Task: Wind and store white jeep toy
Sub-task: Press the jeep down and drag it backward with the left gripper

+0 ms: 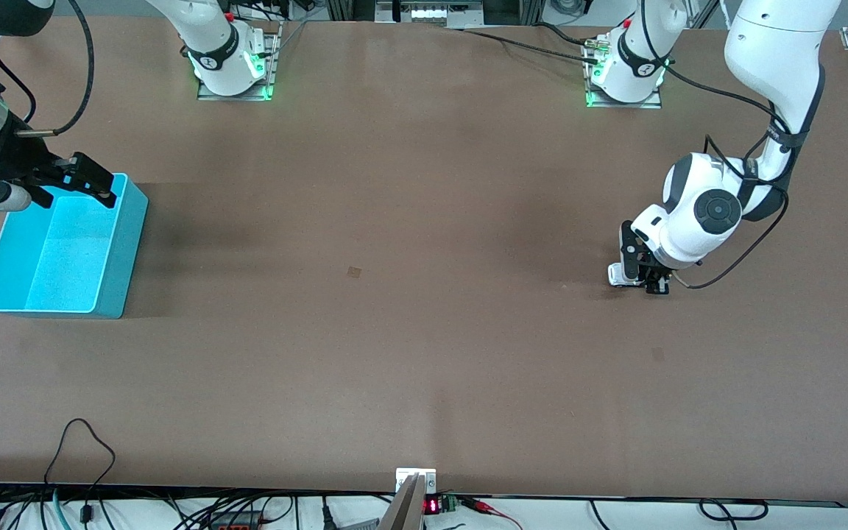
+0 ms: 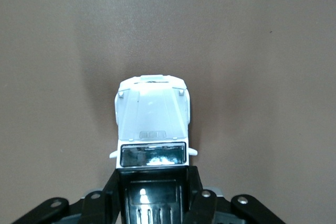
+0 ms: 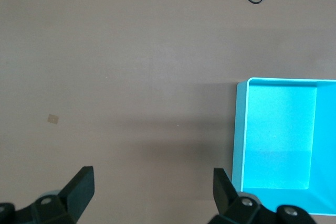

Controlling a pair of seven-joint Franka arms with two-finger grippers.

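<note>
The white jeep toy (image 1: 617,274) stands on the brown table toward the left arm's end. In the left wrist view its white hood (image 2: 152,119) points away from the camera and its black roof sits between the fingers. My left gripper (image 1: 639,278) is down at the table, and in its wrist view (image 2: 153,184) the fingers press against both sides of the jeep's rear. My right gripper (image 1: 74,188) is open and empty, in the air over the rim of the cyan bin (image 1: 111,250) that is farthest from the front camera. The empty bin also shows in the right wrist view (image 3: 239,129).
A small square mark (image 1: 354,271) lies near the table's middle. Black cables (image 1: 82,442) run along the table edge nearest the front camera. The arm bases (image 1: 232,66) stand along the edge farthest from the front camera.
</note>
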